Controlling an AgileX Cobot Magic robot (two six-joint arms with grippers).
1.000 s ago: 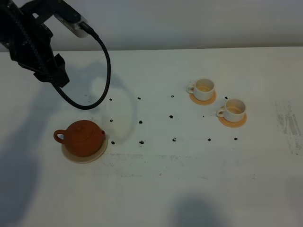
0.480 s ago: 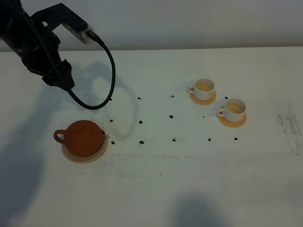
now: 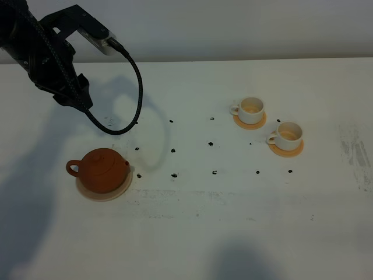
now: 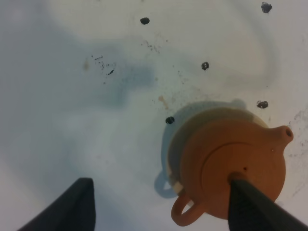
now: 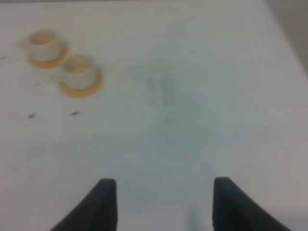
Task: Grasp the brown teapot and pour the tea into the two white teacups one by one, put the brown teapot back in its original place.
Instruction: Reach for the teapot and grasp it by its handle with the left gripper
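The brown teapot stands on its pale tan coaster at the left front of the table, handle to the left and spout to the right. My left gripper hangs open well above it and nearer the back. In the left wrist view the teapot lies partly behind one finger. The two white teacups sit on orange coasters at the right. In the right wrist view my right gripper is open and empty, with the teacups far off.
Small black dots mark the white table between teapot and cups. A black cable loops down from the left arm. Scuff marks lie at the right edge. The table's back edge meets a grey wall.
The left arm shifted a little to the right and down early on, then held still. Teapot and cups have not moved.
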